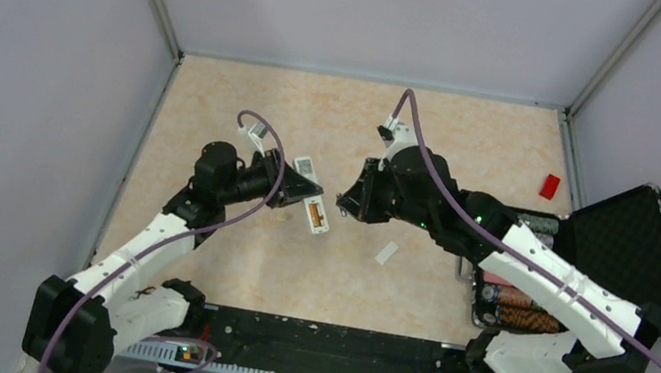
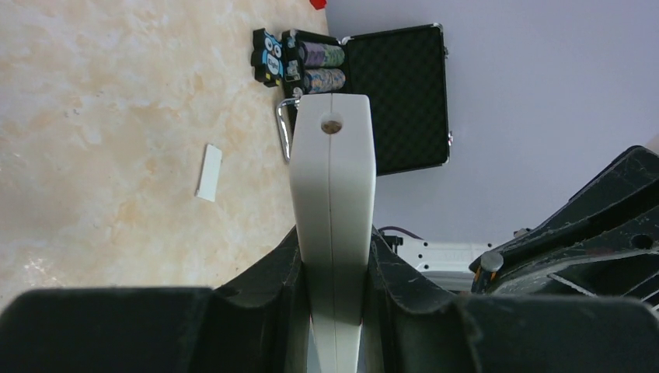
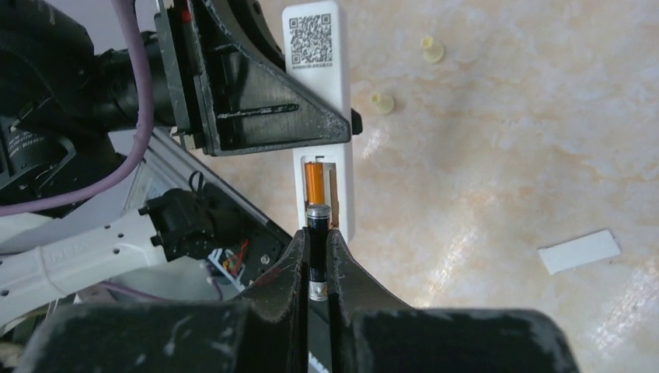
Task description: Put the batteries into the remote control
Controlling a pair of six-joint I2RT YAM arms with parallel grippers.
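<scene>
My left gripper (image 1: 298, 189) is shut on the white remote control (image 1: 311, 200) and holds it above the table, back side up. In the left wrist view the remote (image 2: 332, 186) stands clamped between both fingers. In the right wrist view the remote (image 3: 317, 70) shows a QR label and an open recess with one copper-orange battery (image 3: 314, 180) lying in it. My right gripper (image 3: 317, 237) is shut on the second battery (image 3: 317, 252), black with a silver end, its tip still short of the recess.
A small white cover strip (image 1: 386, 253) lies on the table between the arms. The open black case (image 1: 631, 247) with striped chip rolls (image 1: 517, 309) stands at the right. A red piece (image 1: 549, 187) lies far right. Two cream lumps (image 3: 381, 102) lie past the remote.
</scene>
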